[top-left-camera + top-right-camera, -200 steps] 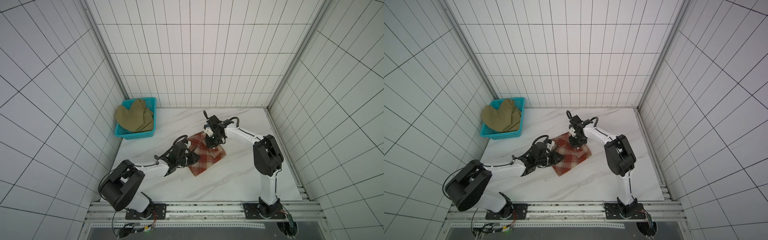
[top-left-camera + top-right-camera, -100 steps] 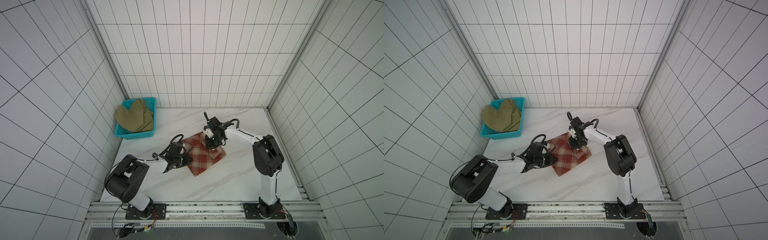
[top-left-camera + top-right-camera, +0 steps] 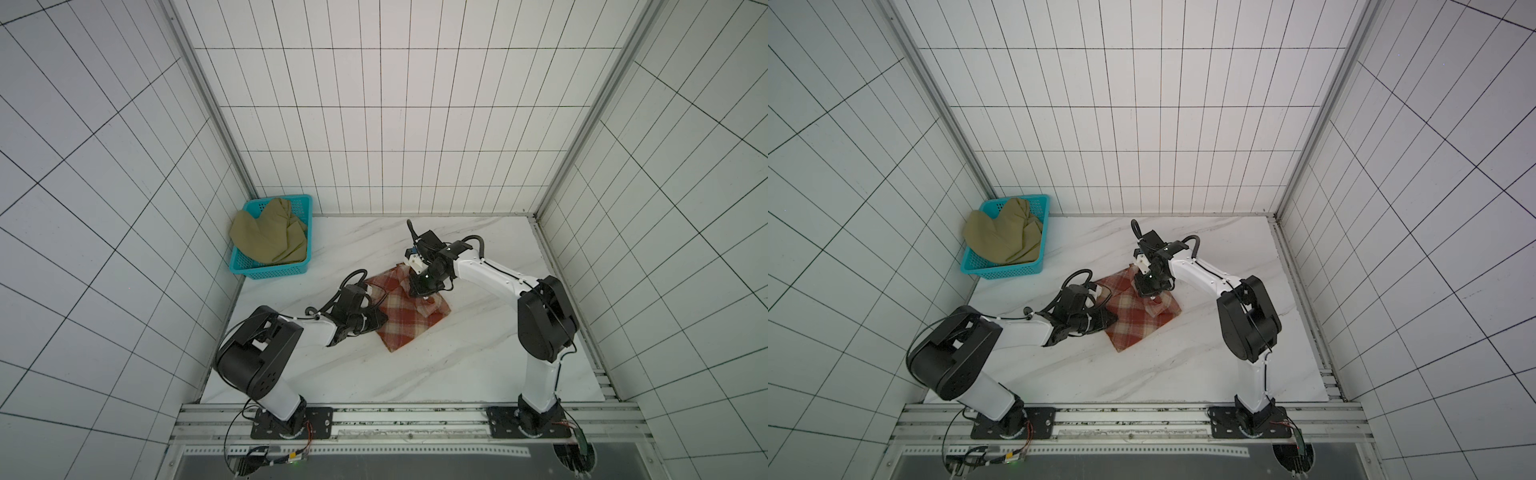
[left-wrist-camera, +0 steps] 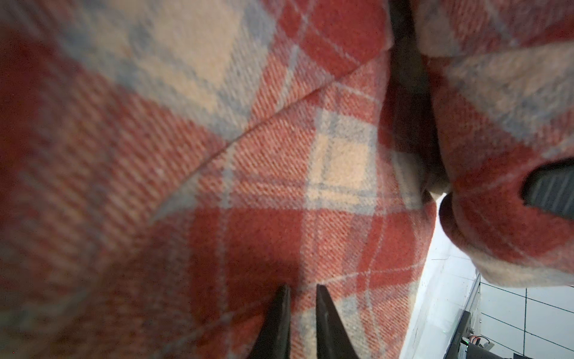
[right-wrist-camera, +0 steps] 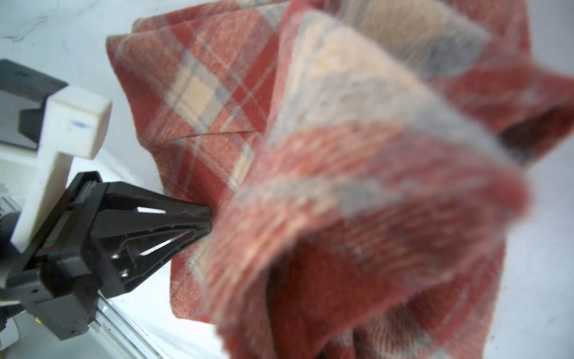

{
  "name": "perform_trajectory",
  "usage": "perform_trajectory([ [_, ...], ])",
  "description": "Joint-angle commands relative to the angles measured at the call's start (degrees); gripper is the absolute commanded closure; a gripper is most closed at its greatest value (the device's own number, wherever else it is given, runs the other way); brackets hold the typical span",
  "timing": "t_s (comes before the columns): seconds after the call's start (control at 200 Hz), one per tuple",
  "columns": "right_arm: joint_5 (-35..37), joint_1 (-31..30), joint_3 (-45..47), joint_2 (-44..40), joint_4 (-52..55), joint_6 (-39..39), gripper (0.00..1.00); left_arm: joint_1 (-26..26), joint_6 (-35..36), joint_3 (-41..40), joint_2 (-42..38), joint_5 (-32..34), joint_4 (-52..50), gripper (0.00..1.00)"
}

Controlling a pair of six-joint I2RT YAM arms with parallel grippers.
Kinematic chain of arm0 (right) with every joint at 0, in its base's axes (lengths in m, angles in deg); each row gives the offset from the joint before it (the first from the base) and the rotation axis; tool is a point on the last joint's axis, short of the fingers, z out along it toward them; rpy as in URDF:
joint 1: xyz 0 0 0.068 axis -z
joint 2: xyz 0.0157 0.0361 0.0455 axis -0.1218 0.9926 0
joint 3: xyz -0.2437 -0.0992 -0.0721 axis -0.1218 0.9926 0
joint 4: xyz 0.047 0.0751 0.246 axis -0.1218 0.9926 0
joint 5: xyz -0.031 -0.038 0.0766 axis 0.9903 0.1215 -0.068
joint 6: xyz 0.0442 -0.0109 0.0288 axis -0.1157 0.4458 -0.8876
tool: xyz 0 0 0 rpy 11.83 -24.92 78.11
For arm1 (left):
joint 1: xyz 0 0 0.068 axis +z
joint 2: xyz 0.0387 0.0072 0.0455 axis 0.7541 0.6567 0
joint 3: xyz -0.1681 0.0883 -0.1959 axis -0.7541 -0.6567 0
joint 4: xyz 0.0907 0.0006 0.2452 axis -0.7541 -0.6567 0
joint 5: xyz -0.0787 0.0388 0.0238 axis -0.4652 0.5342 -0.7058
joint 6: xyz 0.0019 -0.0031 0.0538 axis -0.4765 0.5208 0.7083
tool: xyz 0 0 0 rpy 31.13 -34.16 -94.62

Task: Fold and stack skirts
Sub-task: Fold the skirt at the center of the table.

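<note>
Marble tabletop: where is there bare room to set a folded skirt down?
Free: the front strip of tabletop between the plaid skirt and the rail; the far corner behind the right arm. Crowded: the centre, where the left arm joins it on that skirt, and the far corner holding the teal basket with the olive skirt.

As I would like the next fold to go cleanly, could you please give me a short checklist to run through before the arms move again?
1. Grip of the right gripper on the plaid skirt: ok, shut on a raised fold.
2. Hold of the left gripper on the skirt's edge: cannot tell; jaws nearly together at the cloth, pinch not visible.
3. Plaid skirt flat on the table: not ok, bunched below the right gripper.
4. Grippers apart: ok, at opposite sides of the skirt.
5. Olive skirt folded: not ok, crumpled in the teal basket.
</note>
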Motion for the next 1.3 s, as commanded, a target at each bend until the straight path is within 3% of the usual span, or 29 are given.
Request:
perform_trajectory([
  [0.0,-2.84,-1.67,-4.6,-0.58,2.69,0.0,1.0,-0.03,0.23,-2.05,2.41,1.54,-3.33,0.82],
  [0.32,-3.84,-4.08,-6.11,1.36,1.78,-1.61,1.0,-0.16,0.22,-2.2,1.51,1.77,-3.49,0.82],
  [0.66,-9.63,-4.07,-3.29,1.61,-4.65,-5.0,1.0,-0.23,0.16,-2.44,1.11,1.76,-3.67,0.82],
  [0.984,-9.65,-4.07,-1.54,5.59,-8.35,-5.89,1.0,-0.26,-0.13,-2.73,-0.85,1.95,-4.16,0.83],
  [1.299,-4.7,-4.14,2.7,7.91,-12.03,-5.83,1.0,0.17,-1.49,-3.09,-7.45,2.17,-5.69,0.82],
])
